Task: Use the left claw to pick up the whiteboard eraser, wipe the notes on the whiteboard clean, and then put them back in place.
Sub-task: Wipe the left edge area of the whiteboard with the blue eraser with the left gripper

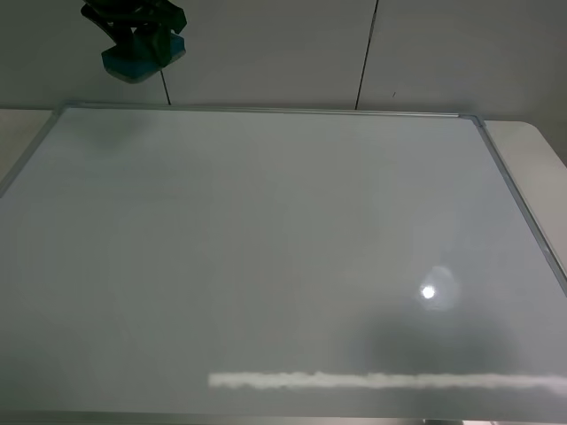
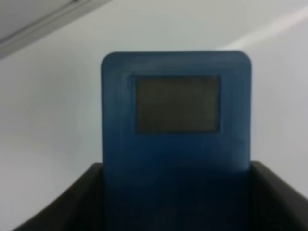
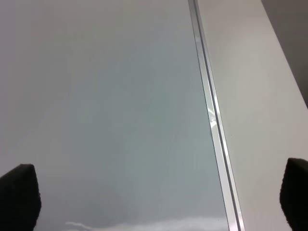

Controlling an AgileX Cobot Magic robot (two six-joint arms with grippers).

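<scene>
From where I stand, the large glossy white whiteboard with its thin silver frame (image 1: 266,248) looks clean. I can find no red marker notes on it in any view, only lamp glare near the front edge. I'd judge the wiping done, with only the putting back left to do. Nothing here tells me where the eraser belongs.

The teal-green, rounded rectangular whiteboard eraser (image 1: 142,60) is up in the air by the board's far left corner, clear of the surface. The dark left end effector (image 1: 146,40) holds it. In the left wrist view the eraser (image 2: 175,120) stands out ahead of the end effector with its dark inset panel facing the camera. A black finger (image 2: 62,202) presses against each side of its near end, so the jaws are closed just to the eraser's width. The arm itself is mostly out of frame overhead.

The right end effector (image 3: 159,202) hangs over the board's right frame and the white table (image 3: 260,96) beside it. Its fingertips (image 3: 19,192) are spread wide and hold nothing.
</scene>
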